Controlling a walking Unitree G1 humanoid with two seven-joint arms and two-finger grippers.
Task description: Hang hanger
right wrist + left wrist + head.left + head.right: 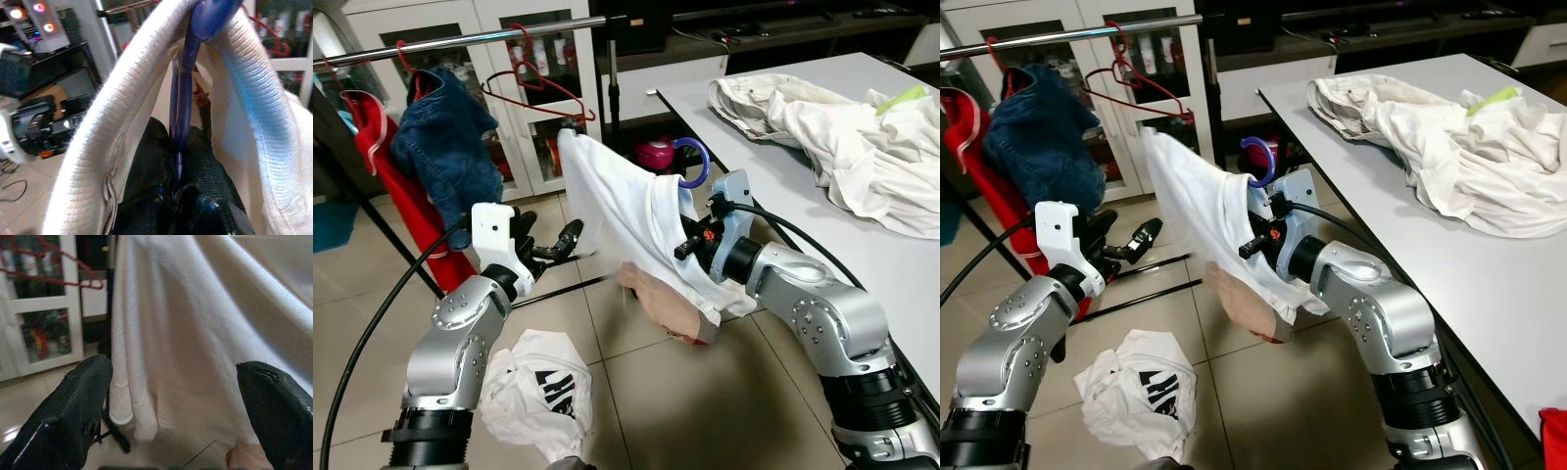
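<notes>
A purple hanger point(693, 160) carries a white shirt point(617, 211), held up in front of me between the rail and the table. My right gripper point(178, 164) is shut on the hanger's stem inside the shirt's collar, and the cloth mostly covers it. My left gripper point(553, 240) stands open just left of the shirt's hanging edge, with the fabric point(195, 333) right before its fingers and nothing between them. The clothes rail point(440, 44) runs across the upper left, above and beyond both grippers.
An empty red hanger point(543, 88), blue jeans point(445, 142) and a red garment point(386, 166) hang on the rail. A white printed shirt point(543, 387) lies on the floor. The grey table point(871, 255) at right holds a pile of white clothes point(832, 127).
</notes>
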